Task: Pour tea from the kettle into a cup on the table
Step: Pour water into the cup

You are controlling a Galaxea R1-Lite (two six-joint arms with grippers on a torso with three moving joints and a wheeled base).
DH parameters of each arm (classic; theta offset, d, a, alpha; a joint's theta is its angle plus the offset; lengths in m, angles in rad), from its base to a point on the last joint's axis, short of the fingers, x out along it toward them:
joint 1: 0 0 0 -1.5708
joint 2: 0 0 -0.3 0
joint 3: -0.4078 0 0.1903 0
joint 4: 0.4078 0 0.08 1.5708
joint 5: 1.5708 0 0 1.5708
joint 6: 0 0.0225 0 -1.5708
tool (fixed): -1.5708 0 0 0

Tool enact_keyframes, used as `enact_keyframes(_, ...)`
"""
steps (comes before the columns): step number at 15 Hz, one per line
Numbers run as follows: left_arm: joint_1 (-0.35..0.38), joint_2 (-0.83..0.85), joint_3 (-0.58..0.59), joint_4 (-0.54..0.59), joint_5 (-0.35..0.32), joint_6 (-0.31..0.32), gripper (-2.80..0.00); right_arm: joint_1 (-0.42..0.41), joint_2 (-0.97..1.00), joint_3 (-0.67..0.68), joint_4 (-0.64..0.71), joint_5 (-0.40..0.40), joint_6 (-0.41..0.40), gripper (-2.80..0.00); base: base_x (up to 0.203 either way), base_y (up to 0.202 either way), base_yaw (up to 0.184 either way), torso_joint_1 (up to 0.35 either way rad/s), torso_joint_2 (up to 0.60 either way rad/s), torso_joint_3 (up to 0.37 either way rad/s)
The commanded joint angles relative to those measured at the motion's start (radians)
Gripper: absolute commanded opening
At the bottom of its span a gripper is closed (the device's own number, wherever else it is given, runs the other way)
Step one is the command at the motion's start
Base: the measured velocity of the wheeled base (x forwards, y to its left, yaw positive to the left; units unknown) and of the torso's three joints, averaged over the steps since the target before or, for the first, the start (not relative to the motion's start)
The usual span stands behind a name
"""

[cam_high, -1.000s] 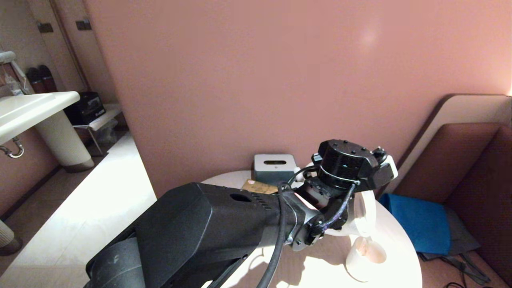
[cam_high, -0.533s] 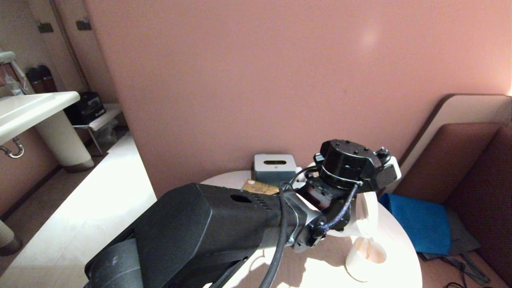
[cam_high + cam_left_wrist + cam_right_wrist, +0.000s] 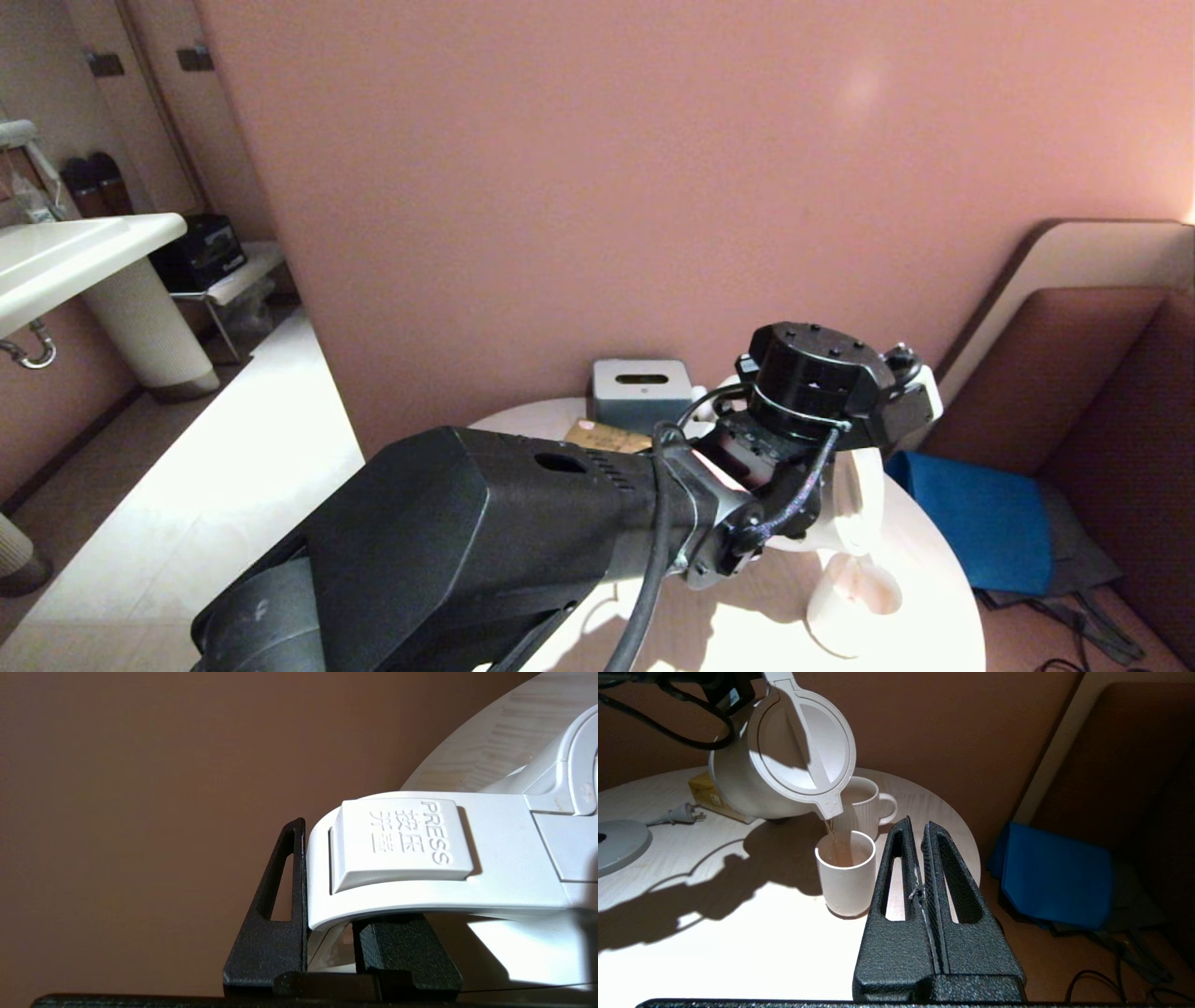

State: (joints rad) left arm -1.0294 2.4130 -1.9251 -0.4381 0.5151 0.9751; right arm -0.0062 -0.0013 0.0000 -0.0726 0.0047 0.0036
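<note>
Little has moved since a second ago: left wrist sits a touch further toward the desk's right edge, kettle (image 3: 784,765) tilted much as before. Left claw (image 3: 327,933) grasps the kettle's handle, one finger (image 3: 275,914) outside the loop, the other under it, just below the PRESS button (image 3: 402,840). Kettle hangs above the desk (image 3: 738,933), spout down. Thin reddish-brown stream of tea (image 3: 832,835) falls from the spout into the plain white cup (image 3: 847,877); tea pools inside it. Cup stands near the desk's right edge. Ribbed mug (image 3: 866,805) with handle stands just behind the cup, toward the wall. Grey kettle base (image 3: 619,844) and plug (image 3: 684,812) lie further left; yellow box (image 3: 707,795) behind the kettle. Right claw (image 3: 922,826) clenched on nothing, off the desk's right edge, near the cup.
</note>
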Motion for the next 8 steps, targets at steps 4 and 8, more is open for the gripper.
enact_keyframes(4, -0.002, -0.001, 0.000, -0.002, 0.003, 0.019, -2.80, 0.000, 0.001, 0.000, 0.000, 0.000, -0.001, -2.80, 0.000, 0.000, 0.000, 0.000, 0.00, 0.000)
enact_keyframes(8, -0.008, -0.002, 0.000, -0.002, 0.003, 0.039, -2.80, 0.000, 0.001, 0.000, 0.000, 0.001, -0.001, -2.80, 0.000, 0.000, 0.000, 0.000, 0.00, 0.000)
